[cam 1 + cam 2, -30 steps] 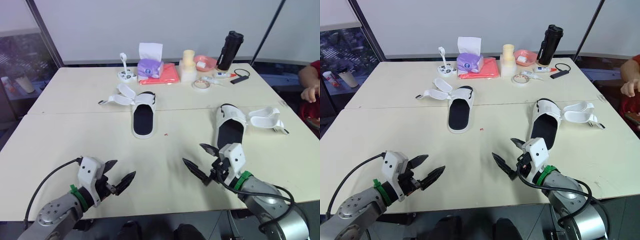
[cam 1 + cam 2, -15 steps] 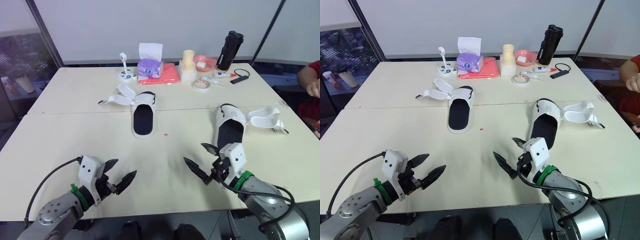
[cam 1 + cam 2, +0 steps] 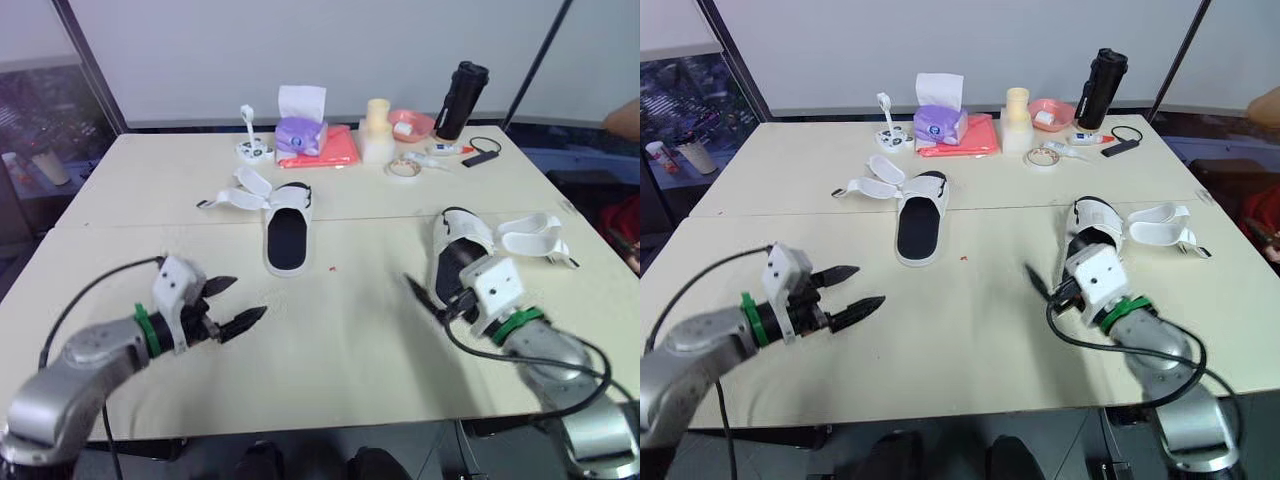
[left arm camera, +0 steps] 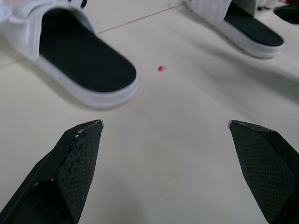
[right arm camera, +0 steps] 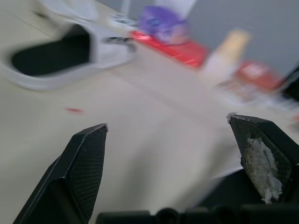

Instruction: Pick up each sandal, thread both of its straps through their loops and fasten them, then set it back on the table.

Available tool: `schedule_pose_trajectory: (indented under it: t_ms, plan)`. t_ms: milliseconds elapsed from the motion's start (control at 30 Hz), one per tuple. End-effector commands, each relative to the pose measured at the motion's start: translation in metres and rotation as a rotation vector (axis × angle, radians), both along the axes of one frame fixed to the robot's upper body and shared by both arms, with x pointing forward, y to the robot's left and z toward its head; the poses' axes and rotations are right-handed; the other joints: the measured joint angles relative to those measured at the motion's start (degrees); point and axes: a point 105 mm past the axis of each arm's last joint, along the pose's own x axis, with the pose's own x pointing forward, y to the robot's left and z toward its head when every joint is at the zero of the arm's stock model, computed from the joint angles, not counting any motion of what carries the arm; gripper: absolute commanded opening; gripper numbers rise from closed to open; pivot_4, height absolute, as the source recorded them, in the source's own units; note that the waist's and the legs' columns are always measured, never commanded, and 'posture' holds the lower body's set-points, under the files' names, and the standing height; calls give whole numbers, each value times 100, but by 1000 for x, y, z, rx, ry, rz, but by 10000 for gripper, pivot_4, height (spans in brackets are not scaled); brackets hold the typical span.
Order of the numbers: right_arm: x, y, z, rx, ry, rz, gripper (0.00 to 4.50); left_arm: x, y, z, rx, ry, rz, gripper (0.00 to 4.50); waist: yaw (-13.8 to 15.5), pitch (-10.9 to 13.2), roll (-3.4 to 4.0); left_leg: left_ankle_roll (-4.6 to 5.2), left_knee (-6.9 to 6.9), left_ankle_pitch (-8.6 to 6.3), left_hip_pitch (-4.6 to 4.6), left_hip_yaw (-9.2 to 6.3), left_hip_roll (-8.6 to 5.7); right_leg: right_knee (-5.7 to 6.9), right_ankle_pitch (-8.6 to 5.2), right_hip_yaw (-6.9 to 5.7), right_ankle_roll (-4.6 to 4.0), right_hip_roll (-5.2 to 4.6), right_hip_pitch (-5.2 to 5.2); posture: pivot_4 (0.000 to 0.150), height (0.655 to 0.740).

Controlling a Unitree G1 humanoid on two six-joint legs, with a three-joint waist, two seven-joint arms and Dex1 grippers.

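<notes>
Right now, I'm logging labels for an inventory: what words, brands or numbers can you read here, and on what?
No text can be read.
Purple tissue box: any print too small to read.
Black bottle: no legible label.
White tube: markings too small to read.
Left sandal, right sandal: no readable brand mark.

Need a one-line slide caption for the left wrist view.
Left pincer open over the table, nearer sandal close ahead, farther sandal beyond.
</notes>
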Motion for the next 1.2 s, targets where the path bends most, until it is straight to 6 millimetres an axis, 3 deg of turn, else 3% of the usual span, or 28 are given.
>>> schedule_pose_trajectory:
  t_ms: [33,300,567,800,1100,1200]
  plan:
    - [7,-16,11,-227,-97,-95,44741,-13,-18,11,-39,48,-165,45000,-4,0,0,0,-2,0,-3,-1,1,-2,0,0,0,0,-1,1500,7400]
    - [51,-49,-5,-375,-53,-262,44741,-28,-46,30,-56,102,-385,45000,-18,3,1,0,10,1,-6,1,3,5,0,1,0,2,-1,1500,7400]
    - [99,-72,-27,-549,2,-332,44741,-23,-53,31,-85,89,-365,45000,-21,6,5,0,12,1,-6,2,1,5,1,2,0,1,-2,1500,7400]
    - [126,-83,-20,-665,-61,-380,44741,-23,-52,25,-111,88,-303,45000,-28,8,8,-1,14,2,-6,3,3,10,1,3,0,-1,-4,1500,7400]
    - [139,-81,-20,-751,-96,-365,656,-30,-51,21,-129,100,-275,45000,-30,9,9,-3,17,4,-6,2,5,15,1,3,1,-2,-4,1500,7400]
    - [140,-83,-12,-790,-140,-364,247,-30,-51,22,-132,103,-271,45000,-23,10,9,-5,19,5,-6,1,4,17,1,3,1,-3,-3,1500,7400]
